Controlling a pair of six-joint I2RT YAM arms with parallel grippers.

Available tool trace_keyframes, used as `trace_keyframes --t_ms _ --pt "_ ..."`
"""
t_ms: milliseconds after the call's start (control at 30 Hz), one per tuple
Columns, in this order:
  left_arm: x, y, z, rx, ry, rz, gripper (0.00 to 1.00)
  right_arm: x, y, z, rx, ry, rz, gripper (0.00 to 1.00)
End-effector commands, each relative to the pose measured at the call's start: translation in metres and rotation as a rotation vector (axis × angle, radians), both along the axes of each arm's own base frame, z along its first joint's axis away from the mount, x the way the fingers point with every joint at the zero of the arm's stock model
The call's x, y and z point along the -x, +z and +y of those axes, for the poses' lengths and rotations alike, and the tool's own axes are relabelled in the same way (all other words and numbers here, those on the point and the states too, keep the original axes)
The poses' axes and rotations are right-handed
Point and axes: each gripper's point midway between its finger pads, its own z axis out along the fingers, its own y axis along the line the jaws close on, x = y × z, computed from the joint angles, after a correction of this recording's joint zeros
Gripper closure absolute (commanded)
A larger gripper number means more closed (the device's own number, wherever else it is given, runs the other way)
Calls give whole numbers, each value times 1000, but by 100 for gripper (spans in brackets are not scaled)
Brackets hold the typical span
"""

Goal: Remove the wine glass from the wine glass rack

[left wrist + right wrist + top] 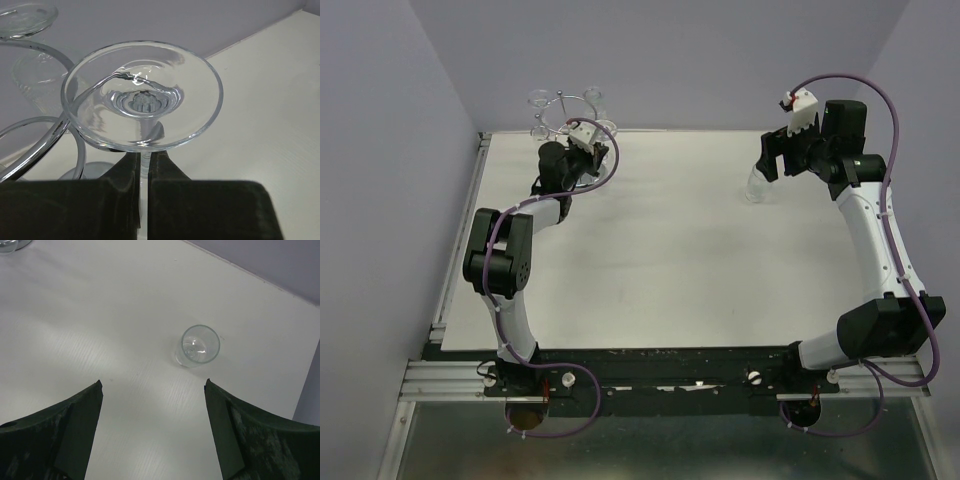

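The wine glass rack (563, 103) is a chrome wire stand at the table's far left corner, with glasses hanging upside down. In the left wrist view its curved wire (47, 142) runs on the left. A wine glass (142, 95) hangs foot-up, and its thin stem passes between my left gripper's pads. My left gripper (145, 159) is shut on that stem just under the foot; in the top view it (586, 140) is at the rack's near right side. My right gripper (152, 390) is open and empty, held above the table at the far right (785, 145).
Another clear glass (199, 345) stands upright on the table below my right gripper, also in the top view (757, 185). A second hanging glass foot (25, 17) shows on the rack. The purple back wall is close behind the rack.
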Motion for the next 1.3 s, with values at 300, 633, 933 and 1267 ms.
trace_keyframes --t_ms 300,633,933,1267 --pt "14 51 -22 22 -77 -120 100 2 1 0 10 -11 -19 10" --pt "19 52 -24 26 -85 -124 100 4 0 -1 13 -15 -21 10" --pt "21 51 -24 26 -82 -121 100 4 1 -1 14 -14 -21 10" --pt "37 51 -25 18 -114 -86 100 0 2 2 -4 -7 -37 10"
